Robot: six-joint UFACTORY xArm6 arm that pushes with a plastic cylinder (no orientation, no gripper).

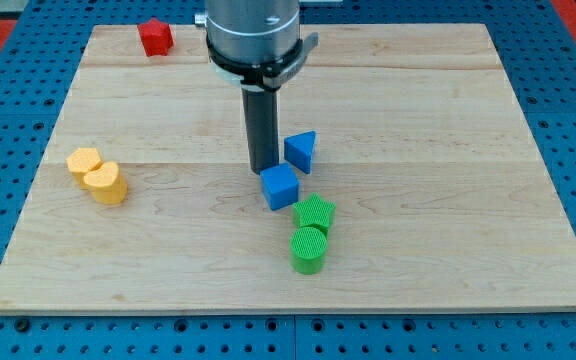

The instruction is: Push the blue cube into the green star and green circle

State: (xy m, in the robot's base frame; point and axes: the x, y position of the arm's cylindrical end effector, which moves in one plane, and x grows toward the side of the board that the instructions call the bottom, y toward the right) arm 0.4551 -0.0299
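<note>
Pushing stage: contact made or all but made, blue cube not yet seen against both greens.
Blue cube (279, 186): near board centre, corner very close to the green star, whether touching cannot be told.
My tip (262, 170): at the cube's 11 o'clock, touching or just beside its top-left edge; placed there, by judgement, so a shove toward 5 o'clock drives the cube into the greens.
Jaws: none fitted, plain dark rod, nothing held.
Green star (315, 214): at the cube's 5 o'clock, next in the push line.
Green circle (308, 249): at the star's 6 o'clock, touching it; pair acts as one target.
Blue triangle (301, 151): at the cube's 1 o'clock, just beside the rod, clear of the push path.
Yellow blocks (98, 175): two, touching, well apart at 9 o'clock.
Red block (154, 37): far at 11 o'clock, near the board's edge.
Wooden board (448, 150): plain planks.
Writing, brands: none legible.
</note>
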